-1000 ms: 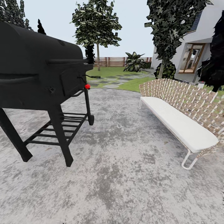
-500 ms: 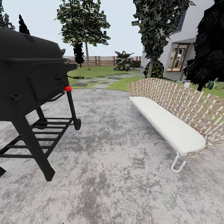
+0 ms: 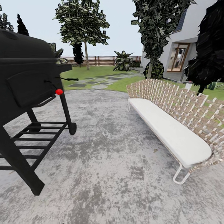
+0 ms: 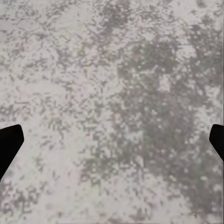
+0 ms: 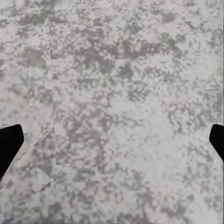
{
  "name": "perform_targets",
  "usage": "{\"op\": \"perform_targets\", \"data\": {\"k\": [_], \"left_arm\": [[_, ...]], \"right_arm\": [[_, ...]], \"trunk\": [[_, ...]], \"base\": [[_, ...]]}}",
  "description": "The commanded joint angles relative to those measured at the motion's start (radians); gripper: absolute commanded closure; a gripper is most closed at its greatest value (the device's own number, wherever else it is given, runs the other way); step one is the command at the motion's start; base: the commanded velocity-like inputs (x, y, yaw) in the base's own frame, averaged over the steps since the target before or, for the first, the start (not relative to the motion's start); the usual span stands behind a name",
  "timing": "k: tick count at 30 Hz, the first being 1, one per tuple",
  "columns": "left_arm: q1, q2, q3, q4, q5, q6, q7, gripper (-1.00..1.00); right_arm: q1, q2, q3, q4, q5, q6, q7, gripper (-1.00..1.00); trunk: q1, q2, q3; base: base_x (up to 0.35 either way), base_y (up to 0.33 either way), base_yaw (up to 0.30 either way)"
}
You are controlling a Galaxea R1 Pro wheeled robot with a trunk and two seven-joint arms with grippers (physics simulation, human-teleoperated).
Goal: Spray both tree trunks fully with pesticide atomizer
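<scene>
1. Driving across the mottled grey paving (image 3: 118, 174) is the step in hand, I judge; doing it well means steering through the gap between the black grill (image 3: 28, 90) on the robot's left and the white-cushioned bench (image 3: 171, 130) on its right, keeping the base off the grill's legs and the bench's thin white feet.

2. Both claws point down at bare paving. The left claw (image 4: 112, 142) shows two dark fingertips (image 4: 9, 144) at opposite edges of its wrist view, spread wide with nothing between them. The right claw (image 5: 112, 142) stands the same way, fingertips (image 5: 10, 142) far apart and empty.

3. Past the paving's far edge lie the lawn (image 3: 93, 72) and a run of stepping stones (image 3: 93, 81), so the heading should aim there, towards the garden.

4. No sprayer can be made out on the grass from this spot; it is either hidden or too small to tell. Wherever it lies, it is well apart from both claws, so no reach is due yet.

5. Farther off, a tree with a thin bare trunk (image 3: 86, 59) stands before the slatted wooden fence (image 3: 99, 60), and a second pale trunk (image 3: 150, 71) rises near the house (image 3: 186, 46). A broad-leaved plant (image 3: 123, 61) sits between them. I take these trunks for the spraying targets, though that is a judgement at this range.
</scene>
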Motion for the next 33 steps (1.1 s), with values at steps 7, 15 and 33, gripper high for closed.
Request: {"op": "perform_targets", "data": {"k": [7, 15, 33], "left_arm": [[-0.001, 0.0, 0.007, 0.001, 0.007, -0.001, -0.01, -1.0], [-0.001, 0.0, 0.007, 0.001, 0.007, -0.001, -0.01, -1.0], [-0.001, 0.0, 0.008, 0.019, 0.009, -0.003, -0.01, -1.0]], "right_arm": [[0.0, 0.0, -0.002, -0.001, -0.001, -0.004, 0.004, -1.0], [0.0, 0.0, -0.004, -0.001, -0.002, -0.004, 0.004, -1.0], [0.0, 0.0, -0.002, -0.002, -0.001, -0.004, 0.004, -1.0]], "trunk": [[0.0, 0.0, -0.001], [0.0, 0.0, -0.001], [0.0, 0.0, 0.009]], "base": [[0.34, -0.018, 0.0], [0.341, -0.001, 0.0], [0.341, 0.0, 0.0]]}}
